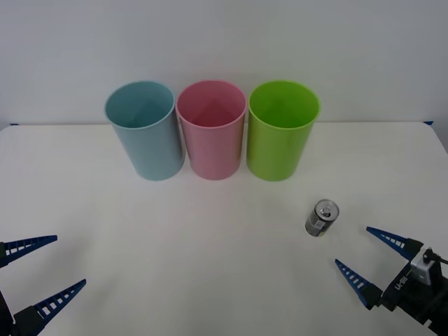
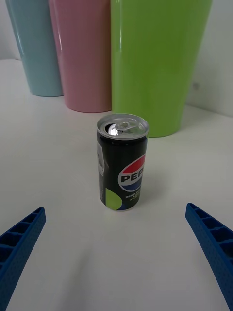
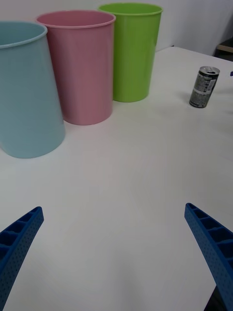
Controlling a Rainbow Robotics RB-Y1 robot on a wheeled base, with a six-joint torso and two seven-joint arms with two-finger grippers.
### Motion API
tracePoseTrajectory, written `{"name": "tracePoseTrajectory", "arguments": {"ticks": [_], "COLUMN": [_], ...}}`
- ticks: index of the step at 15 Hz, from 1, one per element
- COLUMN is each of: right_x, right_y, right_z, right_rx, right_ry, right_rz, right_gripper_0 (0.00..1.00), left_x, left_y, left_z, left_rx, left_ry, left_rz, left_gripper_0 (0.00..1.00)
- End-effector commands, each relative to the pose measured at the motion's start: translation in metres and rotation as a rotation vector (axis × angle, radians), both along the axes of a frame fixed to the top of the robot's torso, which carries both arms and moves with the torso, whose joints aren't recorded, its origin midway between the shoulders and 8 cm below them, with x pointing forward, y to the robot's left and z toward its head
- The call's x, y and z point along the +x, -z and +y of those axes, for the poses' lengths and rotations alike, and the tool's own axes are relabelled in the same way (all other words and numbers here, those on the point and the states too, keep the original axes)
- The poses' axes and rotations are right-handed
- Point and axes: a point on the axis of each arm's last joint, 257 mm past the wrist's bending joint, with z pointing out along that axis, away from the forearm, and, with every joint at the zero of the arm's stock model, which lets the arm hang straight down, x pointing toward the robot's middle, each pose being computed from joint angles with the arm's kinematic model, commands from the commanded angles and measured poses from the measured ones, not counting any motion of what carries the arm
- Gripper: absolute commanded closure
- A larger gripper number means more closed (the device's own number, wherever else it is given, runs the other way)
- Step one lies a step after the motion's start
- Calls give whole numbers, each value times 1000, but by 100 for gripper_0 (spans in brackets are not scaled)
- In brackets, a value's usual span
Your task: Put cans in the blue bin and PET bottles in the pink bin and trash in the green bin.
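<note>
Front view: a Pepsi can point(image 1: 321, 218) stands upright on the white tabletop point(image 1: 210, 252), at five o'clock from the green bin point(image 1: 281, 138) (blue bin point(image 1: 145, 129) and pink bin point(image 1: 212, 127) stand alongside). The right gripper point(image 1: 367, 259), fingers spread, hovers at the can's four o'clock; the left gripper point(image 1: 45, 266) is likewise spread, well apart.

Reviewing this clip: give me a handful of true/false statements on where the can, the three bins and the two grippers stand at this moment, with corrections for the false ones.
1. The can stands upright on the table. True.
2. The can is inside the blue bin. False: it stands on the table, nearer the green bin.
3. The pink bin stands between the blue and green bins. True.
4. The right gripper is shut on the can. False: its fingers are spread open, short of the can.
5. The left gripper is open, far from the can. True.
</note>
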Motion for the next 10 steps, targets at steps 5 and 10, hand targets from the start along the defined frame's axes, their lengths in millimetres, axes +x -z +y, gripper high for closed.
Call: {"name": "tracePoseTrajectory", "arguments": {"ticks": [5, 10], "right_x": [16, 30], "right_y": [2, 3], "right_z": [8, 12], "right_rx": [31, 28], "right_ry": [61, 89], "right_rz": [-8, -4], "right_gripper_0": [0, 0], "left_x": [0, 0], "left_y": [0, 0], "left_z": [0, 0], "left_rx": [0, 0], "left_ry": [0, 0], "left_rz": [0, 0], "left_gripper_0": [0, 0]}}
